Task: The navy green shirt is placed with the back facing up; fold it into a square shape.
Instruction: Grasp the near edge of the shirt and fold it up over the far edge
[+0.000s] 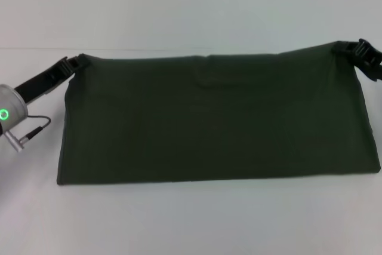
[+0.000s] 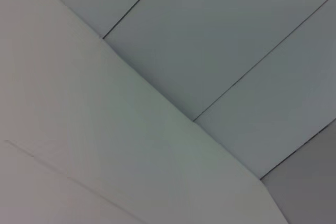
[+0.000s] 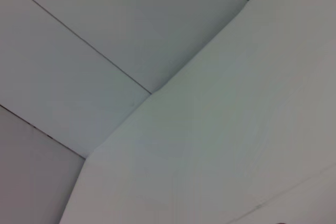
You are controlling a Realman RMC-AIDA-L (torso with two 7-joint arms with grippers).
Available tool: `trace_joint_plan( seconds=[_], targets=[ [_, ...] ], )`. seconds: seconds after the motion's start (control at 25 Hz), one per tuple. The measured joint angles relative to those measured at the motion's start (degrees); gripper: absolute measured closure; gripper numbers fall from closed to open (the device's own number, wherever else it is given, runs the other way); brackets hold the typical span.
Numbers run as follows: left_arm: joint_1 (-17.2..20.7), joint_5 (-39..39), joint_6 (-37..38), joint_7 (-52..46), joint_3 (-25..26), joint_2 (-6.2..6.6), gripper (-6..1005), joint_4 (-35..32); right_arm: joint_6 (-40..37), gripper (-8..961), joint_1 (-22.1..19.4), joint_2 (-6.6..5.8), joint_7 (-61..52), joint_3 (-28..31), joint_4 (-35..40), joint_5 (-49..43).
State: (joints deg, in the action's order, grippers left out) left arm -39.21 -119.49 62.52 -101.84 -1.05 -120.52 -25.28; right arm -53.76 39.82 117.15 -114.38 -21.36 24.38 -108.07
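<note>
The navy green shirt (image 1: pixel 215 120) lies on the white table (image 1: pixel 191 225) as a wide dark olive band, plain side up, its near edge flat and straight. My left gripper (image 1: pixel 76 62) is shut on its far left corner. My right gripper (image 1: pixel 356 51) is shut on its far right corner. The far edge runs taut between the two grippers, with a small crease near its middle. Neither wrist view shows the shirt or any fingers.
White tabletop surrounds the shirt in front and behind. The shirt's right end reaches the edge of the head view. The left wrist view shows a table edge (image 2: pixel 157 103) and grey panels beyond; the right wrist view shows the same kind of table edge (image 3: pixel 157 90).
</note>
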Motion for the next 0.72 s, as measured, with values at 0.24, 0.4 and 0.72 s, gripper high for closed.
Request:
trace_joint_plan(
  seconds=[0.24, 0.4, 0.72],
  targets=[
    [-1.32, 2.59, -2.22, 2.06, 0.01, -0.17, 973, 0.17, 0.93, 917, 0.53, -0.01, 2.43, -0.02, -0.16, 3.26],
    [-2.34, 2.95, -4.64, 3.93, -0.02, -1.1, 973, 0.3, 3.45, 916, 1.49, 0.34, 3.71, -0.42, -1.06, 3.36],
    [-2.91, 4.53, -7.24, 5.54, -0.11, -2.03, 973, 0.33, 7.64, 917, 2.27, 1.16, 4.77, -1.93, -1.44, 3.64]
  ],
)
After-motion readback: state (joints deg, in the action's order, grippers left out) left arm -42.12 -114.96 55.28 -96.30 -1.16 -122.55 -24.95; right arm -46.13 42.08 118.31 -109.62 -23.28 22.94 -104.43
